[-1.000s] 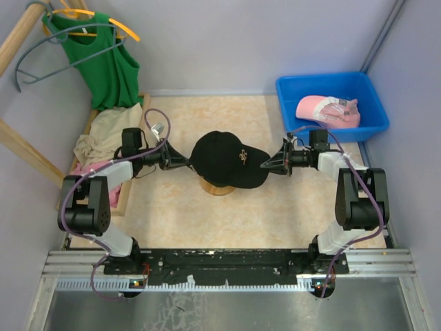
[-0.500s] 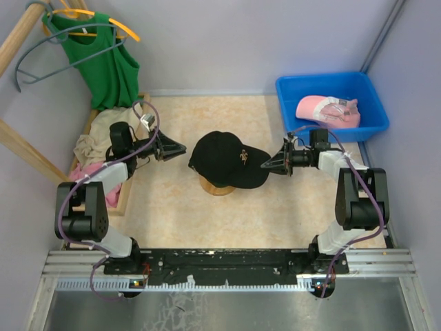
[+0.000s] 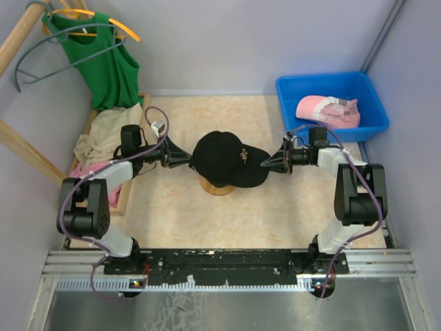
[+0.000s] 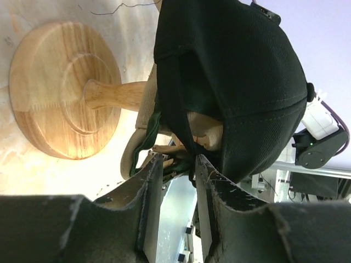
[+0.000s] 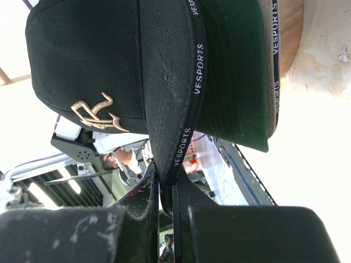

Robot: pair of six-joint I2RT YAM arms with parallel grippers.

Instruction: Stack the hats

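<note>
Top external: high, near edge, looking down over whole table (image 3: 275, 214). Wrist cameras: very close, facing inward from opposite sides. All three share black cap (image 3: 224, 160) on wooden stand (image 4: 60, 90).

From above, the black cap (image 3: 224, 158) hides the tan cap (image 4: 145, 101) and most of the wooden stand (image 3: 217, 188).

Place: looks like a robot lab test cell tbh
Walls: plain lavender panels (image 3: 275, 41) boxing in a small worktop (image 3: 275, 214)
Rig: left arm (image 3: 110, 172) and right arm (image 3: 337, 162) bolted to a metal rail (image 3: 386, 263)
Props: blue bin (image 3: 324, 77), green top (image 3: 110, 69) on a hanger
</note>
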